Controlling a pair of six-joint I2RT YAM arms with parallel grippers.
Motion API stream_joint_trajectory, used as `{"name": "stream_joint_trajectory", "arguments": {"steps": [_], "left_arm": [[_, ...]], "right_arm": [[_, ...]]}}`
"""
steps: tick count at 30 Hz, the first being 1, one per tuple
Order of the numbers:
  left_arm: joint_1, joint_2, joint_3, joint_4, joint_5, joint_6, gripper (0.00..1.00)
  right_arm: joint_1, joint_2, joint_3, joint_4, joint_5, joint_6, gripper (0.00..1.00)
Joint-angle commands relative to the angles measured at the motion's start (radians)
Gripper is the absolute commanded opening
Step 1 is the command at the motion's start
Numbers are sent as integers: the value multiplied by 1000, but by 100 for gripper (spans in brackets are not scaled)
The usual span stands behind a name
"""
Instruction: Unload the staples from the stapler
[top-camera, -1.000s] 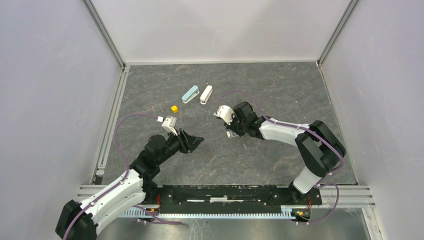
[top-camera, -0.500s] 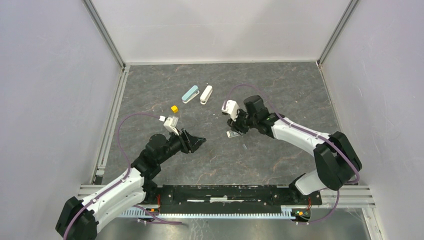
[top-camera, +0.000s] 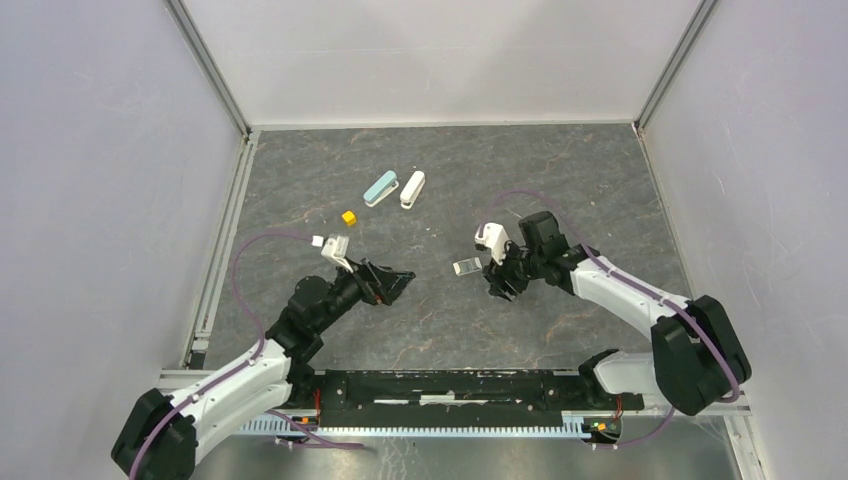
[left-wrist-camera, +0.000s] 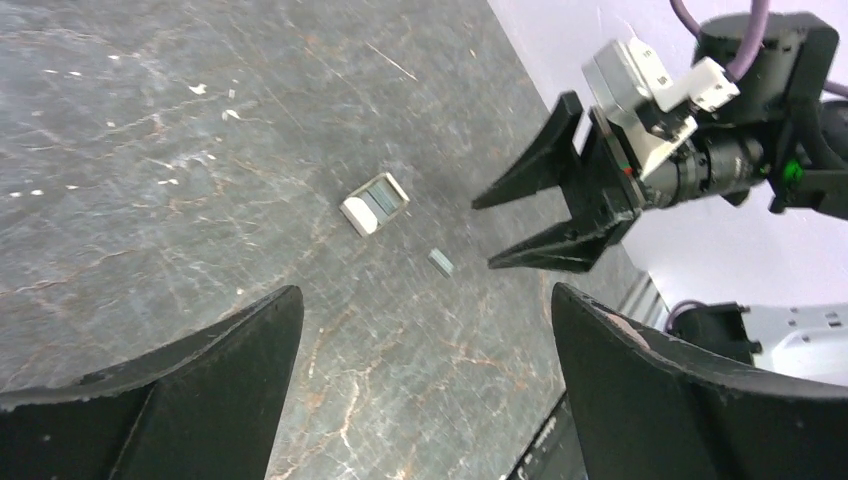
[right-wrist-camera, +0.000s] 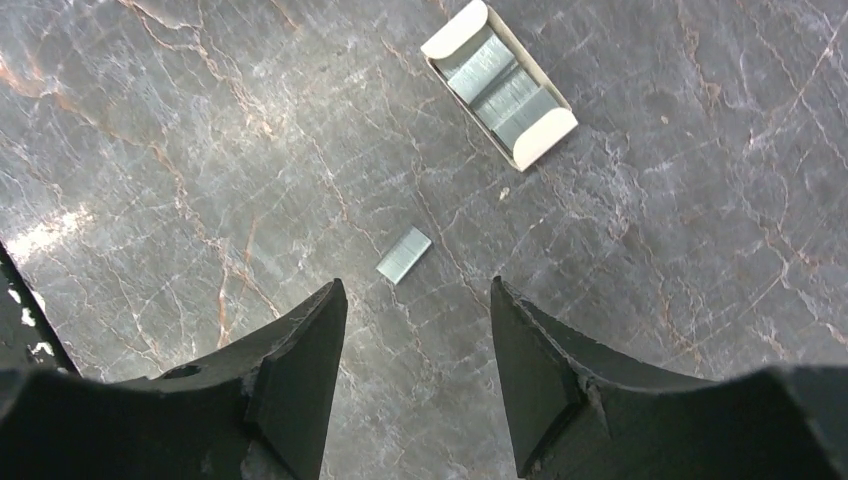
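Tabletop (top-camera: 560, 180) is dark marble. My left gripper (top-camera: 398, 283) is left of centre, spread wide, nothing in it. My right gripper (right-wrist-camera: 416, 290) is right of centre, fingers apart and empty, hanging above the surface. Staple box (top-camera: 467, 267) lies flat about mid-tabletop between the two grippers, touching neither. Staples (right-wrist-camera: 404, 255) lie loose just beside it, toward the near edge.

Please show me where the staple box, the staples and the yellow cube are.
staple box (right-wrist-camera: 498, 85), right wrist view, on its grey middle.
staples (right-wrist-camera: 404, 255), right wrist view, middle of the strip.
yellow cube (top-camera: 348, 217), top external view, its top face.
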Motion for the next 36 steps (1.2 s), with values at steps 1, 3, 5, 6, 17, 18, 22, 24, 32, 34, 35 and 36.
{"name": "stream_joint_trajectory", "arguments": {"steps": [1, 3, 5, 6, 17, 18, 22, 24, 32, 34, 35, 36], "left_arm": [[4, -11, -88, 189, -139, -117, 100], [5, 25, -89, 230, -101, -130, 100], [4, 79, -50, 199, -37, -141, 98], [2, 113, -31, 186, 8, -142, 95], [-287, 474, 402, -266, -274, -157, 70], [-306, 532, 437, -297, -299, -195, 65], [-426, 741, 634, -423, -388, -324, 58], [-482, 836, 750, -524, -449, -364, 57], [-566, 1103, 1082, -852, -609, -510, 49], [-566, 1143, 1132, -894, -623, -506, 46], [-567, 1167, 1160, -934, -632, -510, 42], [-566, 1187, 1197, -970, -635, -509, 41]], "right_arm": [[-7, -32, -6, 46, 37, 14, 61], [-31, -15, 2, 50, 26, 23, 61], [-72, -8, 17, 36, -5, 25, 60], [-92, -14, 17, 33, -16, 24, 60], [-256, -133, 1, 24, -52, 12, 61], [-266, -142, 0, 26, -52, 14, 61], [-299, -161, -3, 35, -54, 27, 61], [-312, -165, -4, 39, -53, 36, 62], [-343, -178, -7, 42, -64, 47, 62], [-345, -179, -7, 43, -64, 45, 62], [-344, -180, -9, 44, -65, 45, 62], [-345, -180, -9, 44, -64, 45, 62]]}}
